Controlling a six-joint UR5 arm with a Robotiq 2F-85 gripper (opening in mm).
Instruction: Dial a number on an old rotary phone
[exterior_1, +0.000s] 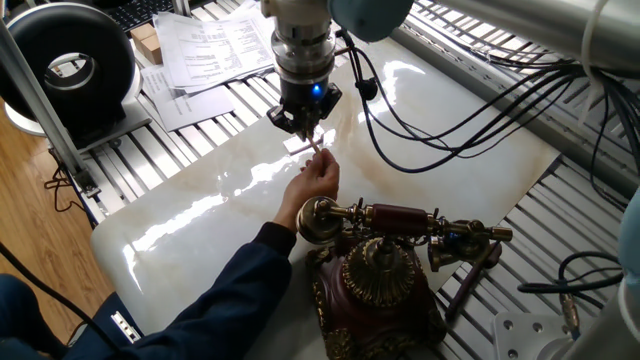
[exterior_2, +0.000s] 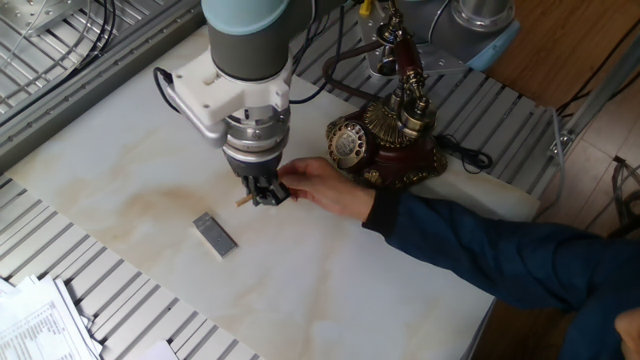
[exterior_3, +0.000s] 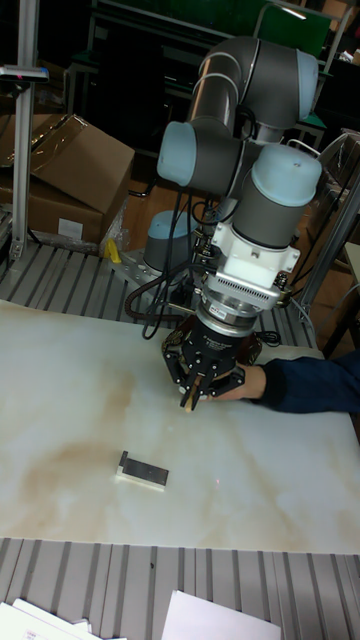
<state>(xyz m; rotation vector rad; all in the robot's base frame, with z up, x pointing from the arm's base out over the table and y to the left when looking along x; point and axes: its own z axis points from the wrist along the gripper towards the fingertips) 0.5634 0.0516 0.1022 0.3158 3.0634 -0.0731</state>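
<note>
1. The old rotary phone (exterior_2: 388, 140) stands at the far edge of the pale marble desk (exterior_2: 120, 190) in the other fixed view, partly over the slatted metal frame.
2. It is small and ornate: a dark maroon body dressed in embossed brass, with a round brass dial facing the arm.
3. Its handset (exterior_1: 400, 222) lies across the cradle on top, a maroon bar ending in two round brass cups.
4. The gripper (exterior_2: 262, 195) points down at the desk beside the phone, its jaws clamped on a thin pale stick (exterior_3: 190, 394).
5. A person's hand (exterior_2: 325, 187) in a dark blue sleeve touches the stick at the jaws.
6. A small grey block (exterior_2: 215, 235) lies on the desk near the gripper.
</note>
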